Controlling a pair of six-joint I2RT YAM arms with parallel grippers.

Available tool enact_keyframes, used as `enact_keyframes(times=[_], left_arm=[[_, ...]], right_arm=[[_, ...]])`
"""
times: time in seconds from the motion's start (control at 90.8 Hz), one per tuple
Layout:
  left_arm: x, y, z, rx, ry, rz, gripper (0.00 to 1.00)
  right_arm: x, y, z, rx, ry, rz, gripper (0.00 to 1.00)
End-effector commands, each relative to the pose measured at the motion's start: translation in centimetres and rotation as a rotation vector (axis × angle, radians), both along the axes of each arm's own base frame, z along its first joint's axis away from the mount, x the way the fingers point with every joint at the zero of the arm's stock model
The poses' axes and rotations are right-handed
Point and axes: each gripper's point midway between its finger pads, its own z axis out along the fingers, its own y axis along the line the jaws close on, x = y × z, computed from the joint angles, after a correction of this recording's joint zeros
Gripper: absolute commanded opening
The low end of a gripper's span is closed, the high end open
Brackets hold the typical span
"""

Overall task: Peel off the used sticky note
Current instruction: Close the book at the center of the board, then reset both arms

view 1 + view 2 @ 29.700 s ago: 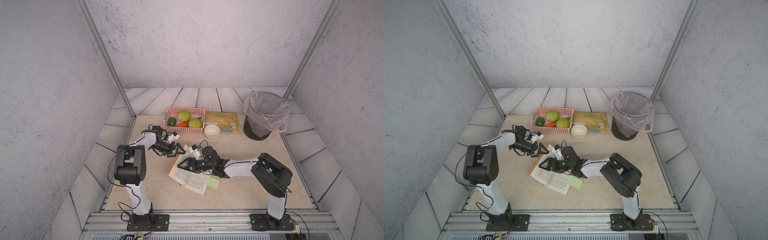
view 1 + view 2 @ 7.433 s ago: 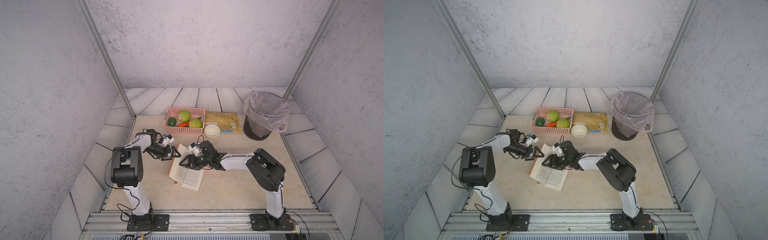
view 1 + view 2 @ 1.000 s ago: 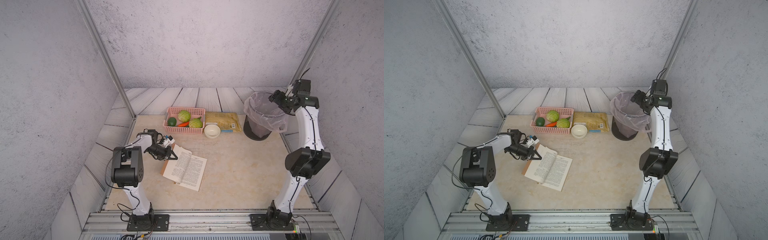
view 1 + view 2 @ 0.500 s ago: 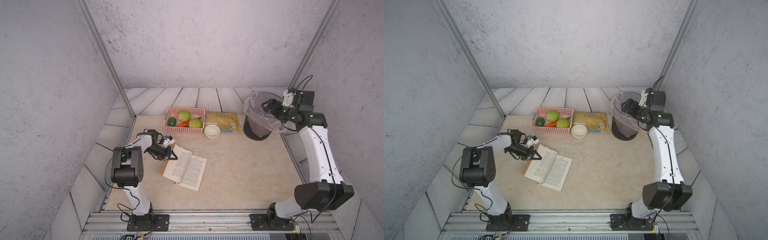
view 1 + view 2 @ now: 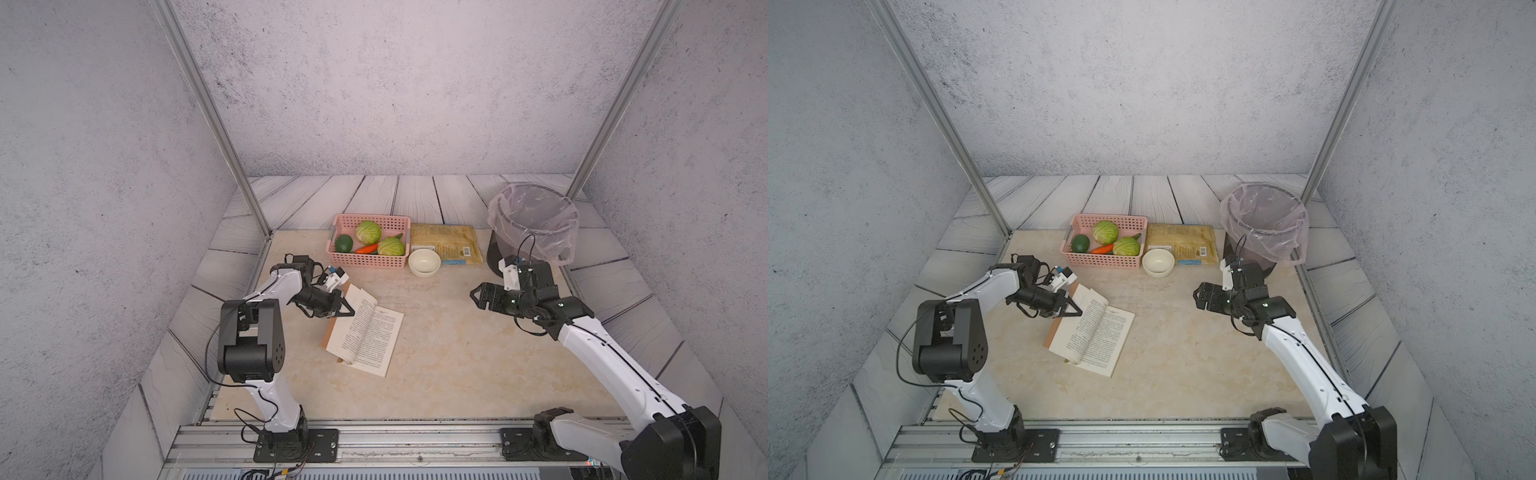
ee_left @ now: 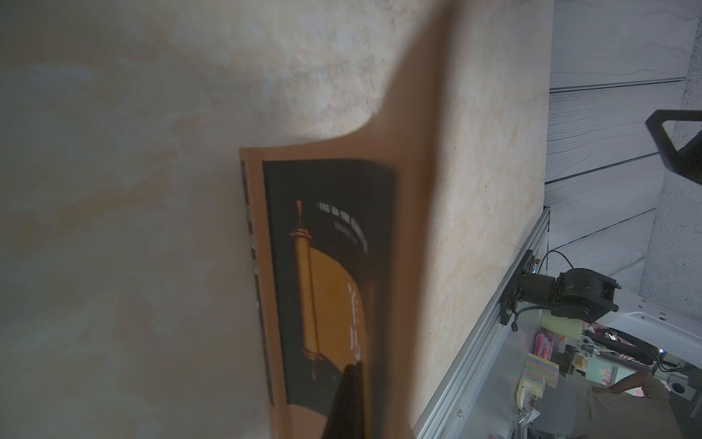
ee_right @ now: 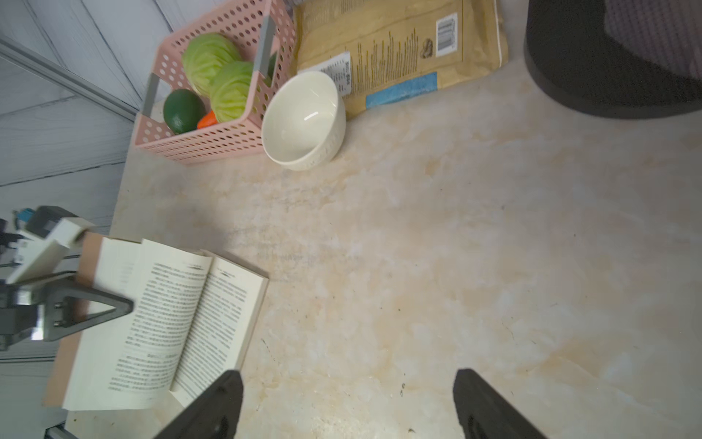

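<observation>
No sticky note shows on your open book (image 5: 365, 332); left pincer (image 5: 347, 311) pinches its cover, right pincer (image 5: 478, 296) spread, empty, mid-frame right.

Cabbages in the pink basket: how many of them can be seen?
2. One cabbage sits toward the back of the pink basket; the other cabbage lies nearer the front, by the white bowl. More could be hidden underneath.
</observation>
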Motion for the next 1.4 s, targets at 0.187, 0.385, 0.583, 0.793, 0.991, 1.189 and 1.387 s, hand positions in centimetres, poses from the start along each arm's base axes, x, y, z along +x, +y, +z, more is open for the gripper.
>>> enact_keyframes(times=[0.187, 0.385, 0.583, 0.793, 0.991, 1.189, 1.387], left_arm=[[-1.1, -3.9, 6.0, 0.006, -0.2, -0.183, 0.66], [-1.7, -4.2, 9.4, 0.02, -0.289, -0.208, 0.98], [2.3, -0.4, 7.4, 0.169, -0.452, -0.001, 0.98], [5.6, 3.8, 4.9, 0.367, -0.776, 0.188, 0.98], [5.2, 5.7, 2.3, 0.374, -0.907, 0.249, 0.98], [5.5, 7.6, 1.9, 0.372, -1.073, 0.344, 0.98], [6.9, 8.6, 1.7, 0.323, -1.09, 0.416, 0.98]], right_arm=[[1.3, -3.1, 1.1, -0.131, -0.142, -0.116, 0.96], [1.8, -6.2, 0.5, -0.302, -0.15, -0.211, 1.0], [3.0, -9.4, -1.1, -0.519, -0.258, -0.269, 1.0], [5.5, -12.5, -4.1, -0.652, -0.389, -0.336, 0.99], [7.2, -13.9, -6.2, -0.669, -0.442, -0.37, 1.0], [8.2, -14.1, -6.9, -0.59, -0.489, -0.368, 1.0], [8.9, -13.2, -8.2, -0.563, -0.553, -0.326, 1.0]])
